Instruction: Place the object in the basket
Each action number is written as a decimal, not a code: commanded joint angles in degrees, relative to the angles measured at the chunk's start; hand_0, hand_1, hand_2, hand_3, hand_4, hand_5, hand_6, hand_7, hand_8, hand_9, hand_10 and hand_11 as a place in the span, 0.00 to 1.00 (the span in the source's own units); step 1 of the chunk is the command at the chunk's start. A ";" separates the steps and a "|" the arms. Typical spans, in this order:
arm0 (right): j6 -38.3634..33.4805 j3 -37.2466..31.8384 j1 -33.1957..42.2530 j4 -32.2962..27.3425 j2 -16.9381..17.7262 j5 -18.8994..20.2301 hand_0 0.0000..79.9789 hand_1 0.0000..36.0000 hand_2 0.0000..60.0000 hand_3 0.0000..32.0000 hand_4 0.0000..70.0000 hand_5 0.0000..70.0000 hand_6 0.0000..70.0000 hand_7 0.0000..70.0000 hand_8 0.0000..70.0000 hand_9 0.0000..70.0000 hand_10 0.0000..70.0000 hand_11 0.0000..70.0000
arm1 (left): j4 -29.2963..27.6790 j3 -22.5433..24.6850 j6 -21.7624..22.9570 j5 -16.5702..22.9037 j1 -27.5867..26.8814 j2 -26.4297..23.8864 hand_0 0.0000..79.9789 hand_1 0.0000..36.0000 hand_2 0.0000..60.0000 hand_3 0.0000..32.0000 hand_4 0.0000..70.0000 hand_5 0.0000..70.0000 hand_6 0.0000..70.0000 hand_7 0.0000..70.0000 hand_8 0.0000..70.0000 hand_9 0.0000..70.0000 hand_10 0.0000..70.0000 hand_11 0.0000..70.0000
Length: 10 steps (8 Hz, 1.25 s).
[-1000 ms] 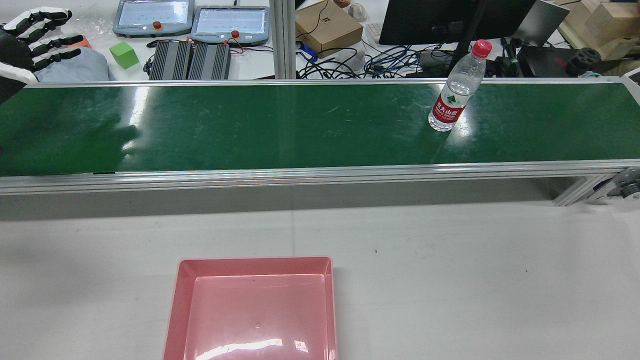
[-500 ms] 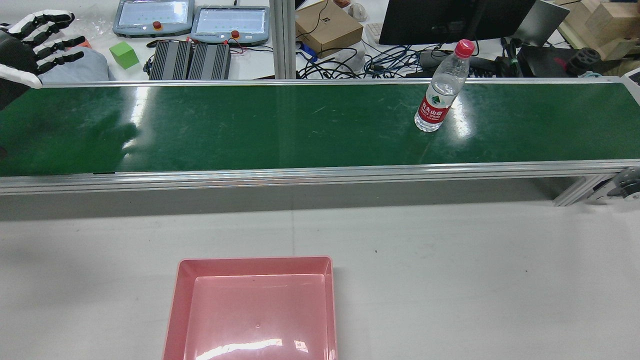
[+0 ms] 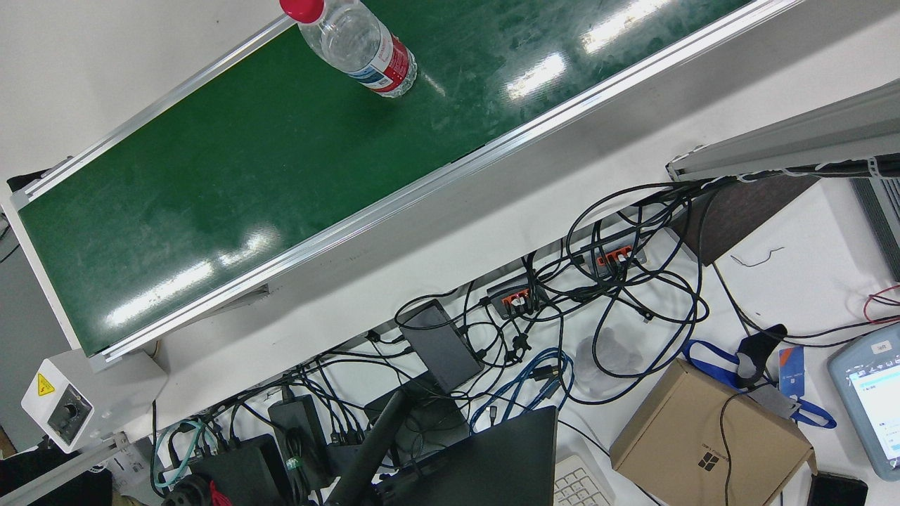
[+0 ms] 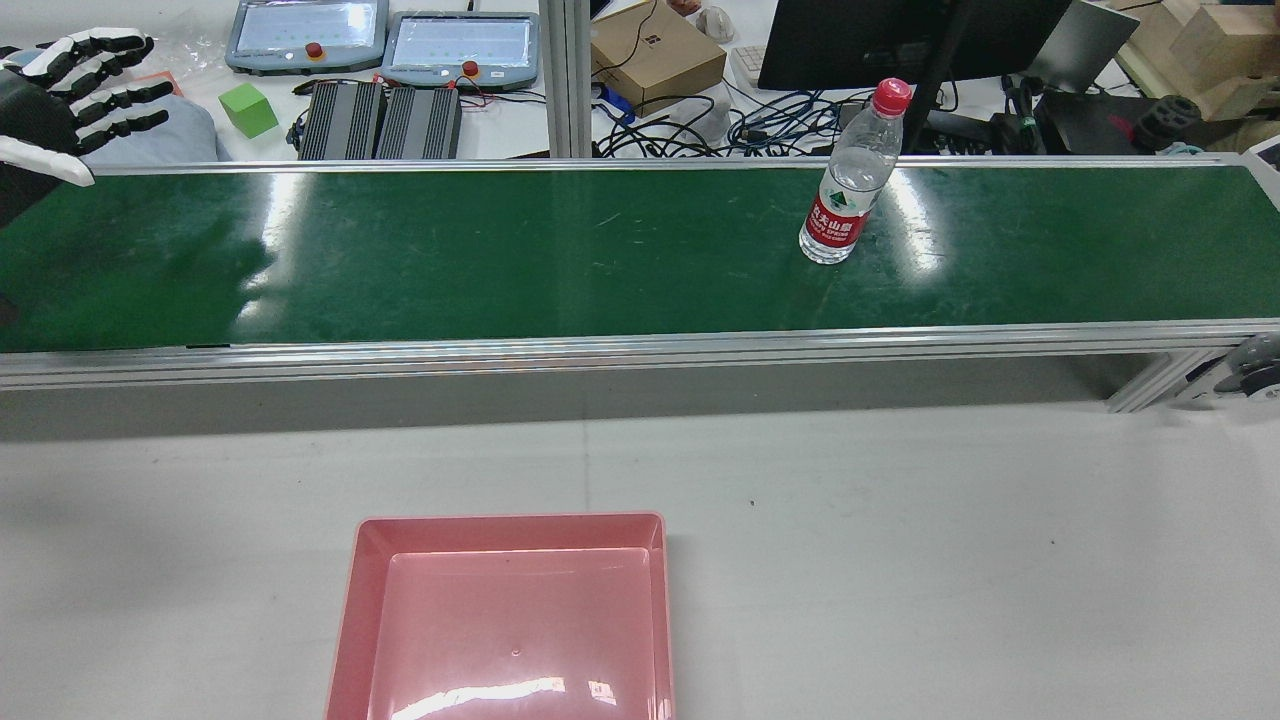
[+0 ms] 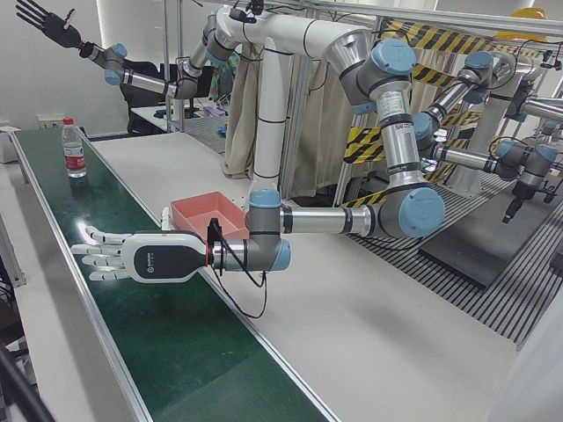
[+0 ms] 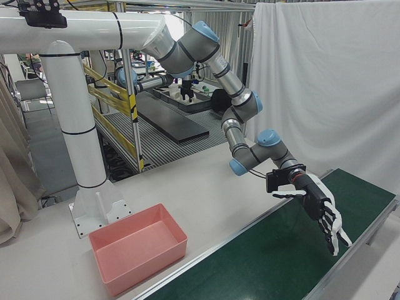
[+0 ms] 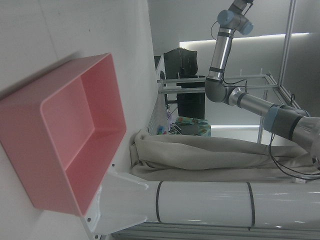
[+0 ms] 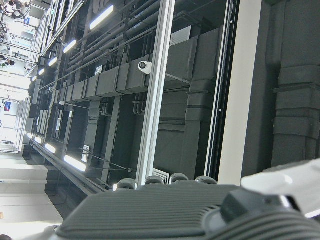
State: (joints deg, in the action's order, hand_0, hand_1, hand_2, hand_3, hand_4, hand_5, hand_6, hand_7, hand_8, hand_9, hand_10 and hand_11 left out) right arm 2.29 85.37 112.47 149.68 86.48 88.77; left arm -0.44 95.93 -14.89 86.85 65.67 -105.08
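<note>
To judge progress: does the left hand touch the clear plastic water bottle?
Apart. The rear view shows the left hand far from the bottle.

Clear water bottle with red label and pink-red cap (white print); green conveyor belt; pink basket; black-and-white left hand.

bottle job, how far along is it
Nothing is done yet: the pink basket holds nothing. In hand: the left robot hand waits open over the green belt, apart from the upright water bottle. The right robot hand is raised, open. Left: grasp, carry, place.
</note>
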 commanded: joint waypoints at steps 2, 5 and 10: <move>0.00 -0.03 0.03 0.00 0.00 0.00 0.00 0.00 0.00 0.00 0.00 0.00 0.00 0.00 0.00 0.00 0.00 0.00 | -0.88 -0.74 -1.11 -0.01 0.07 -0.04 0.71 0.28 0.00 0.39 0.00 0.42 0.08 0.05 0.15 0.18 0.08 0.15; 0.00 -0.03 -0.06 0.00 0.00 0.00 0.00 0.00 0.00 0.00 0.00 0.00 0.00 0.00 0.00 0.00 0.00 0.00 | -1.41 -0.74 -1.72 -0.01 -0.54 -0.12 0.71 0.26 0.00 0.36 0.04 0.43 0.09 0.06 0.19 0.20 0.11 0.18; 0.00 -0.03 0.03 0.00 0.00 0.00 0.00 0.00 0.00 0.00 0.00 0.00 0.00 0.00 0.00 0.00 0.00 0.00 | -2.99 -1.18 -2.33 -0.19 -1.07 -0.04 0.71 0.25 0.00 0.36 0.03 0.44 0.10 0.06 0.19 0.21 0.12 0.19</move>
State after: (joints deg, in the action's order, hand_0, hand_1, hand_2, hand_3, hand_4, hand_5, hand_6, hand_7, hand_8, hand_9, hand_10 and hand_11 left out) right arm 2.29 85.34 112.50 149.68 86.48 88.77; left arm -2.93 94.87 -16.82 86.80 64.67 -105.23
